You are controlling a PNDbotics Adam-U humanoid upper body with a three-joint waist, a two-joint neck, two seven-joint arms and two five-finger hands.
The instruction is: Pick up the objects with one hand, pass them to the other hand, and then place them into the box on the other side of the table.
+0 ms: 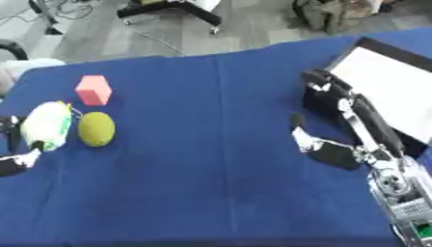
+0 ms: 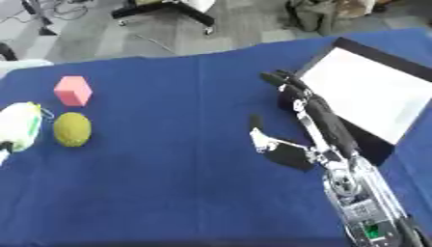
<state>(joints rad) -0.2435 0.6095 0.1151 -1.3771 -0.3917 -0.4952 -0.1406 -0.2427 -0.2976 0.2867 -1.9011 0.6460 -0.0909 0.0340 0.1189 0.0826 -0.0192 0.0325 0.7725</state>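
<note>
My right hand (image 2: 291, 155) hovers, fingers spread and empty; left hand (image 1: 12, 161) barely shows, fingers unclear. The green ball (image 1: 96, 129) could roll off the bench (image 1: 211, 193) if nudged.

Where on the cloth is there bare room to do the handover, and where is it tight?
The widest bare stretch of blue cloth lies between the green ball and the right hand, running to the near edge. It is crowded at the left: pink cube, ball and white object cluster by the left hand. The box fills the right.
</note>
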